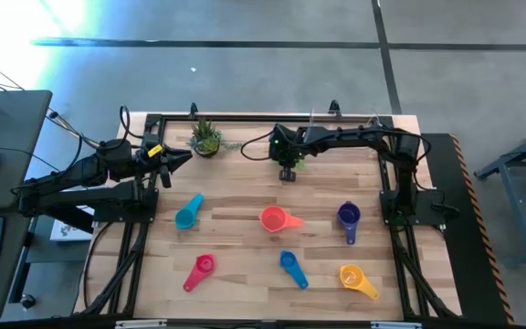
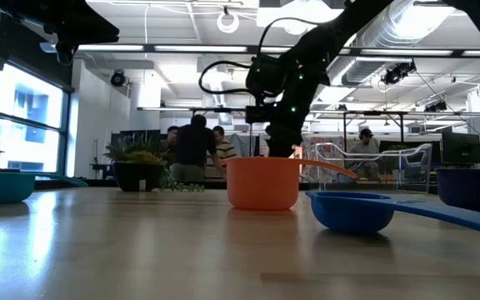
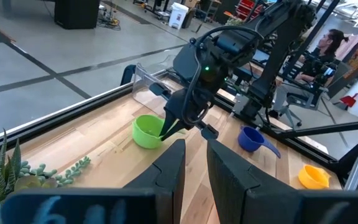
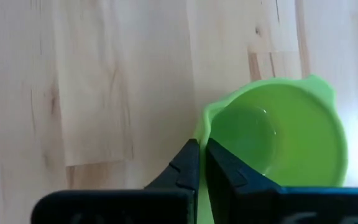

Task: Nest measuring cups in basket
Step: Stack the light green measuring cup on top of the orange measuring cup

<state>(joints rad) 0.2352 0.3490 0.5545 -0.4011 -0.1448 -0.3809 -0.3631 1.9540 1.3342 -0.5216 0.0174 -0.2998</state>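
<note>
My right gripper (image 1: pixel 287 170) reaches along the far side and is shut on the green measuring cup (image 4: pixel 277 138), also seen in the left wrist view (image 3: pixel 146 131). My left gripper (image 1: pixel 177 157) hovers open at the far left, beside the potted plant (image 1: pixel 206 139), touching nothing. Six other cups stand mouth up on the table: teal (image 1: pixel 188 213), orange-red (image 1: pixel 275 219), purple (image 1: pixel 349 217), pink (image 1: pixel 200 270), blue (image 1: pixel 291 266), yellow (image 1: pixel 355 278). The clear basket (image 3: pixel 145 78) stands at the far edge behind the green cup. In the low view the orange-red cup (image 2: pixel 261 182) hides the green one. My right gripper pinches the green cup's rim between its two fingers (image 4: pixel 188 165), one inside the bowl and one outside. The fingers come from above, pointing down. The bowl stays upright, mouth up; whether it rests on the table or hangs just clear cannot be told.
The plant stands at the far edge between the two grippers. Bare wood lies between the green cup and the row of teal, orange-red and purple cups. People sit and stand in the room beyond the table's far edge (image 2: pixel 194 150).
</note>
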